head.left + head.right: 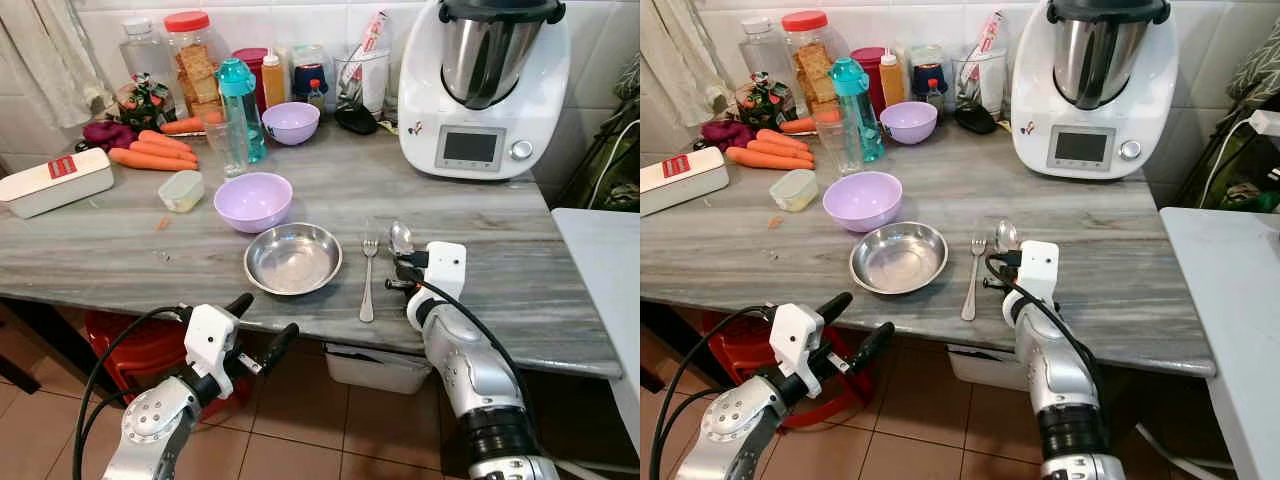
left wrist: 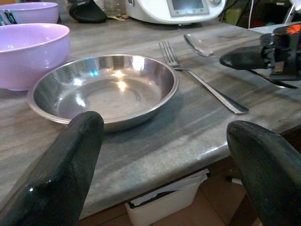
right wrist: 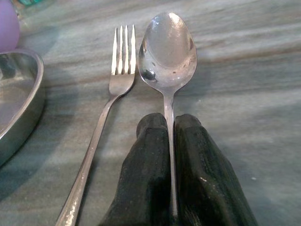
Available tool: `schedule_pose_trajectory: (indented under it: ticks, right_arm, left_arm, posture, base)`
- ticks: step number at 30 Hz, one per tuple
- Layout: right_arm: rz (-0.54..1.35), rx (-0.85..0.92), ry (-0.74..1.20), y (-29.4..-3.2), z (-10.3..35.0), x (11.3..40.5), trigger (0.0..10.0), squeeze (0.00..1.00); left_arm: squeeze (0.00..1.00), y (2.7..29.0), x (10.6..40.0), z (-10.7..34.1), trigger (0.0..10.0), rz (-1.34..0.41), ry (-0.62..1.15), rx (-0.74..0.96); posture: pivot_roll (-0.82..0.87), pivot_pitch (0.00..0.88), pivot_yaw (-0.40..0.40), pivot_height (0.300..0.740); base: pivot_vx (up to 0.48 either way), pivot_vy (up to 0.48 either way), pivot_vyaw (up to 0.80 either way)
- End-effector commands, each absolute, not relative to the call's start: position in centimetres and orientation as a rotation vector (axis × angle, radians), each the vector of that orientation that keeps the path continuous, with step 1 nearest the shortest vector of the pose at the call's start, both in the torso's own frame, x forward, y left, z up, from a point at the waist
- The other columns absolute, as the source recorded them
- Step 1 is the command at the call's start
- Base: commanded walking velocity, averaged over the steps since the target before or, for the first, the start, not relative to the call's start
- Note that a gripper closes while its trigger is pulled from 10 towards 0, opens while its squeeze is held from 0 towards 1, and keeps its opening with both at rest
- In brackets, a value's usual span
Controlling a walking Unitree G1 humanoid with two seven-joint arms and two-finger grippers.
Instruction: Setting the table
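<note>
A shallow steel dish sits near the front edge of the grey marble counter. A fork lies just right of the dish, tines pointing away from me. To the right of the fork, a spoon lies parallel to it on the counter. My right gripper is shut on the spoon's handle, low over the counter. My left gripper hangs open in front of the counter edge, below the dish, with nothing between its fingers.
Behind the dish stands a lilac bowl, with a second lilac bowl, a teal bottle, jars and carrots further back. A white kitchen machine fills the back right. A white bin sits under the counter.
</note>
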State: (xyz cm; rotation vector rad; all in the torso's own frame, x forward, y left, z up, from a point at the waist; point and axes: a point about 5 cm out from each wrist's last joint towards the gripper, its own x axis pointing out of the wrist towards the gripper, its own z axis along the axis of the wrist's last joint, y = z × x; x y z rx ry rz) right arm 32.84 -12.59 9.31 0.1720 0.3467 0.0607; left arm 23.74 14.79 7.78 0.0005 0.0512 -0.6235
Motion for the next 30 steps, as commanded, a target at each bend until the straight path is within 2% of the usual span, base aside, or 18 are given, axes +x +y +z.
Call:
schedule_pose_trajectory:
  ticks: [1, 15, 16, 17, 18, 30]
  right_arm:
    - [0.067, 0.181, 0.336, -12.1, 9.7, 33.3, 10.0, 0.00]
    - [0.042, 0.179, 0.383, -12.4, 8.6, 33.5, 10.0, 0.00]
    - [0.043, 0.182, 0.381, -12.5, 8.6, 33.6, 10.0, 0.68]
    - [0.043, 0.182, 0.380, -12.5, 8.6, 33.6, 10.0, 0.68]
    - [0.042, 0.183, 0.380, -12.6, 8.6, 33.6, 10.0, 1.00]
    - [0.039, 0.198, 0.356, -12.5, 8.7, 33.7, 10.0, 1.00]
  left_arm:
    - [0.00, 15.0, 23.7, 7.7, 10.0, -0.629, 0.062, 0.009]
    - [0.00, 14.7, 23.5, 7.6, 10.0, -0.662, 0.063, -0.004]
    - [0.00, 14.7, 23.5, 7.6, 10.0, -0.664, 0.063, -0.005]
    - [0.00, 14.7, 23.5, 7.7, 10.0, -0.665, 0.063, -0.005]
    - [0.00, 14.7, 23.5, 7.7, 10.0, -0.665, 0.063, -0.005]
    - [0.00, 14.6, 23.4, 7.8, 10.0, -0.674, 0.069, -0.015]
  posture:
    - [0.01, 0.000, 0.035, 0.740]
    - [0.02, 0.000, 0.029, 0.740]
    - [0.02, 0.000, 0.029, 0.740]
    - [0.02, 0.000, 0.029, 0.740]
    - [0.02, 0.000, 0.030, 0.740]
    - [0.02, 0.000, 0.035, 0.740]
  base:
    - [0.000, 0.000, 0.00]
    - [0.000, 0.000, 0.00]
    - [0.000, 0.000, 0.00]
    - [0.000, 0.000, 0.00]
    - [0.000, 0.000, 0.00]
    - [0.000, 0.000, 0.00]
